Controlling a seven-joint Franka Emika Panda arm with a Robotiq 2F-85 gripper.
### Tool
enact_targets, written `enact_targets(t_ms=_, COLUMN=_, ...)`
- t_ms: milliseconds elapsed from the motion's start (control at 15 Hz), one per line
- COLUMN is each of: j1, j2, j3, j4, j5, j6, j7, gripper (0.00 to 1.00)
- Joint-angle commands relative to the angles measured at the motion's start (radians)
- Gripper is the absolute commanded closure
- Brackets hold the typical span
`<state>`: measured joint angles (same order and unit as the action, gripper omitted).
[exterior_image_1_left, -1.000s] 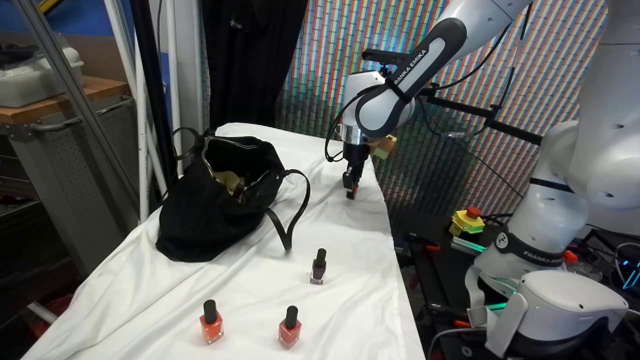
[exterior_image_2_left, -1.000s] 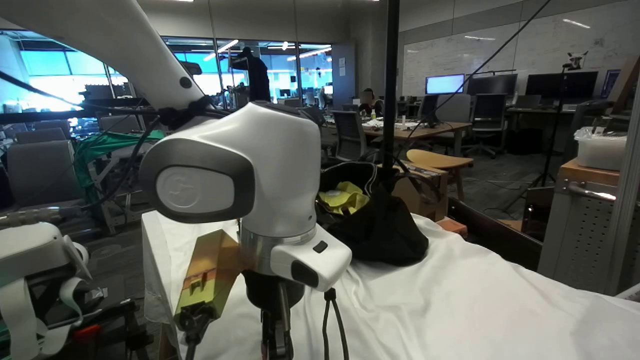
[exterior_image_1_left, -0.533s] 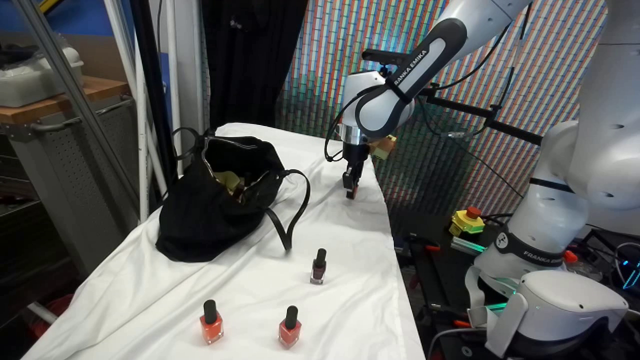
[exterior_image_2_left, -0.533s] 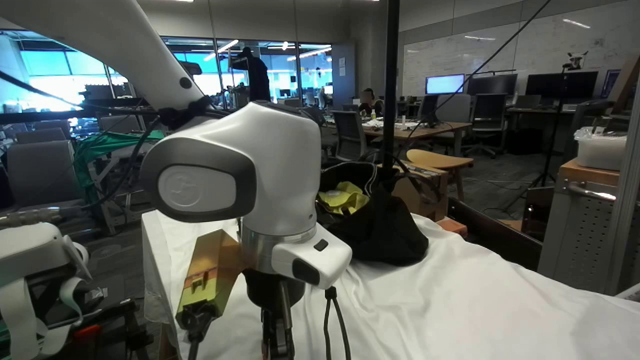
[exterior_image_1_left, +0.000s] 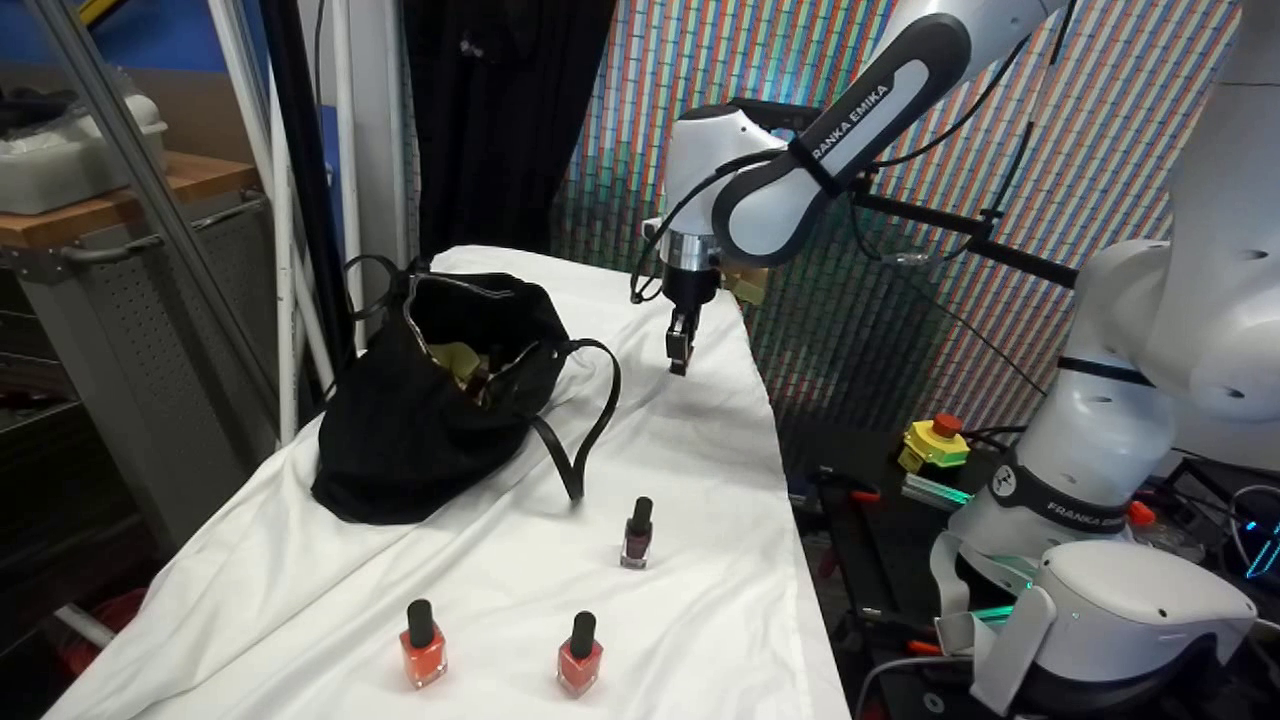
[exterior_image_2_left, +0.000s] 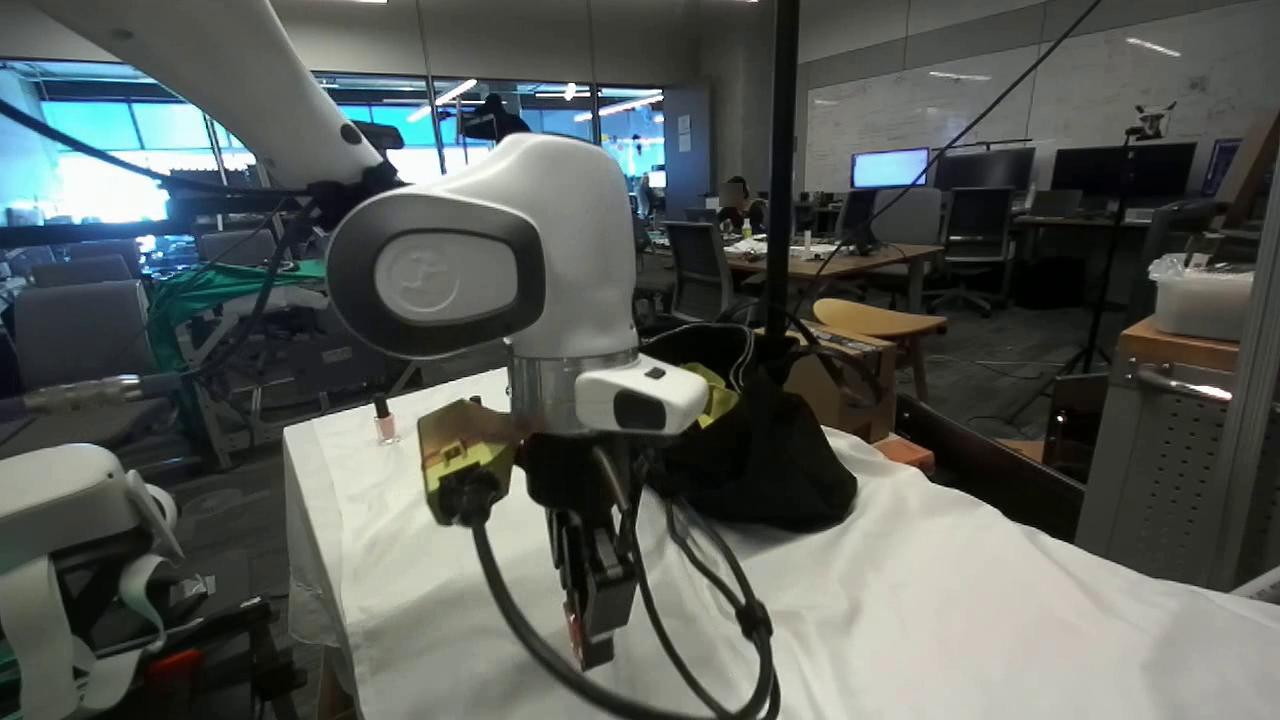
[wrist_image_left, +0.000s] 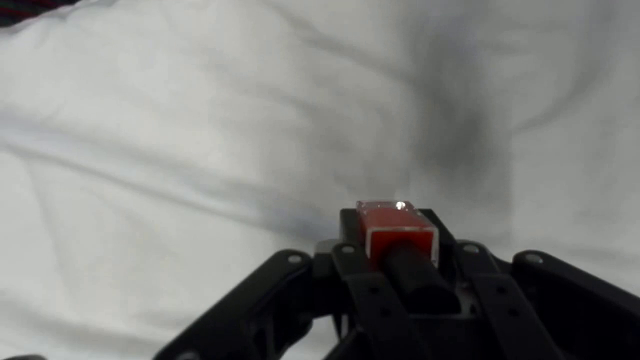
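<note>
My gripper (wrist_image_left: 395, 235) is shut on a red nail polish bottle (wrist_image_left: 392, 217) with a black cap. The cap points back toward the palm. In both exterior views the gripper (exterior_image_1_left: 679, 360) (exterior_image_2_left: 588, 635) points down and holds the bottle above the white cloth. An open black bag (exterior_image_1_left: 420, 440) with yellow material (exterior_image_1_left: 457, 360) inside stands beside the gripper; it also shows in an exterior view (exterior_image_2_left: 775, 465). A dark purple bottle (exterior_image_1_left: 637, 540), an orange-red bottle (exterior_image_1_left: 424, 650) and a coral bottle (exterior_image_1_left: 580, 662) stand upright on the cloth, away from the gripper.
The white cloth (exterior_image_1_left: 700, 620) covers a long table and has folds. The bag's strap (exterior_image_1_left: 590, 450) loops onto the cloth. A pinkish bottle (exterior_image_2_left: 386, 425) stands at the far table edge. A grey cart (exterior_image_1_left: 150, 330) and white poles (exterior_image_1_left: 285, 300) flank the bag's side. A yellow emergency stop (exterior_image_1_left: 935, 442) sits near the robot base.
Little moved between the two earlier moments. Since then my gripper has risen with the red bottle and shifted a little toward the bag's side. The bag and the standing bottles have not moved.
</note>
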<state>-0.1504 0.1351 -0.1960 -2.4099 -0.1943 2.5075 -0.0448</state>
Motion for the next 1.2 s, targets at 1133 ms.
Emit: enact_targets(t_ms=1133, j1=0.132, j2=-0.01, j3=0.205, j4=0.258, j5=0.144, j6=0.198, j7=-0.094, gripper=0.85)
